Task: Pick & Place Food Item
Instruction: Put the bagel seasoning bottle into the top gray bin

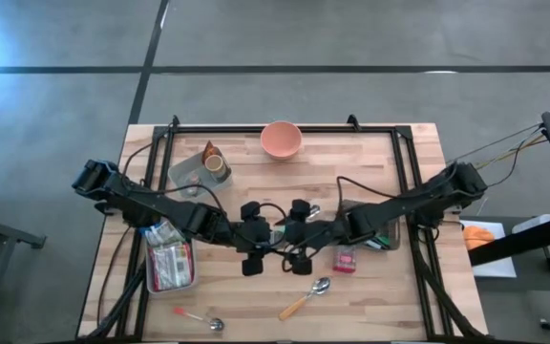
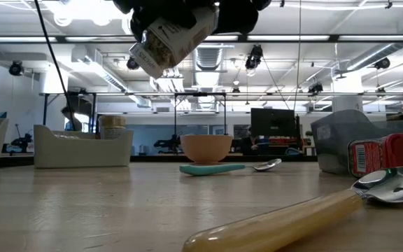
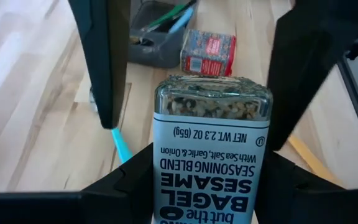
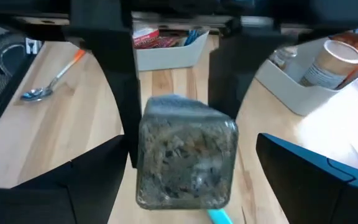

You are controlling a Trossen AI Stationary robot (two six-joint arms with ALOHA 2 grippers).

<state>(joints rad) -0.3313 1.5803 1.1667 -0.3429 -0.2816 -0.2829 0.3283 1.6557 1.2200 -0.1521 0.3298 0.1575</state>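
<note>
- I saw the clear square jar of everything-bagel sesame seasoning with a white printed label [image 3: 211, 144] held in the air over the middle of the table, lifted well off the wood in the low view [image 2: 168, 36].
- My left gripper [image 3: 197, 74] was clamped on the jar, one dark finger [image 3: 104, 59] pressed along each of its sides, with the jar's base pointing away from the wrist.
- My right gripper [image 4: 179, 155] faced it from the 3 o'clock side with its fingers spread wide; the jar's base sat between them and I saw no contact.
- In the high view the two grippers met at table centre, left [image 1: 252, 235] and right [image 1: 295, 233] just beside each other.
- A peach-coloured round bowl [image 1: 281, 139] stood at 12 o'clock near the far edge.
- A pale grey rectangular bin holding a lidded jar [image 1: 200, 169] sat at 10 o'clock.
- A second light tray of red-and-white packets [image 1: 169, 262] lay at 8 o'clock.
- A small red box [image 1: 346, 260] lay at 4 o'clock, beside a dark grey utensil bin [image 1: 382, 235].
- A cream-handled metal spoon [image 1: 306, 298] lay at 6 o'clock, and an orange-handled spoon [image 1: 199, 318] at 7 o'clock.
- A teal-handled spoon [image 2: 222, 168] lay under the jar.
</note>
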